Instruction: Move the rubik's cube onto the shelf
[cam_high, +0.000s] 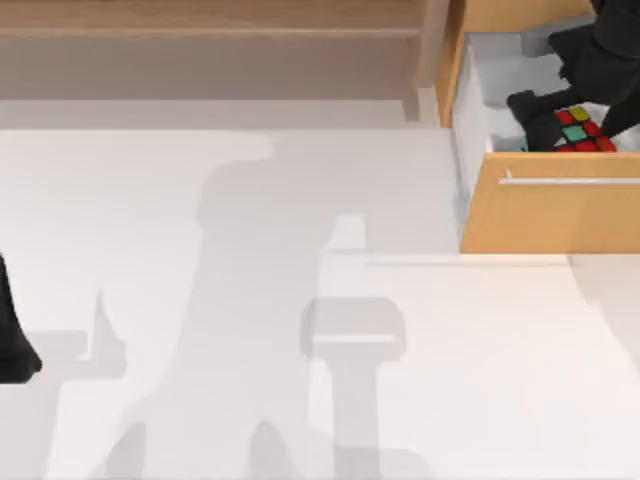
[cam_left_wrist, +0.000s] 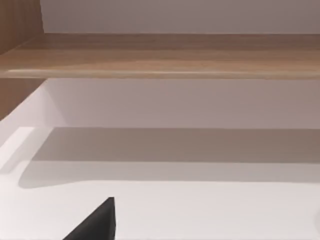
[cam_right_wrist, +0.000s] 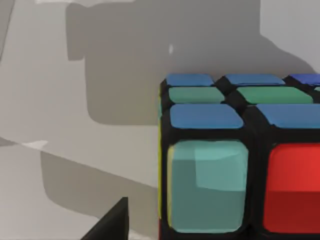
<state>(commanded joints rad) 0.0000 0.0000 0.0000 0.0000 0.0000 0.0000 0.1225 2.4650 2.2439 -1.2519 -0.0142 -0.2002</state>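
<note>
Your right gripper (cam_high: 560, 118) down inside open drawer (cam_high: 550, 215) at table's far right, fingers either side of rubik's cube (cam_high: 581, 131); whether closed on it, cannot tell. Cube sits near drawer front, white walls close around. Shelf (cam_high: 210, 18) along far edge, top bare. Your left gripper (cam_high: 15, 350) parked at left edge, fingers unclear.

Soft, even light is washing the white table (cam_high: 200, 200), casting broad grey arm shadows stretching from 6 toward 12 o'clock. The shelf (cam_high: 210, 20) is shading its recess at 12 o'clock. Edges are looking slightly blurred; nothing is glaring.
</note>
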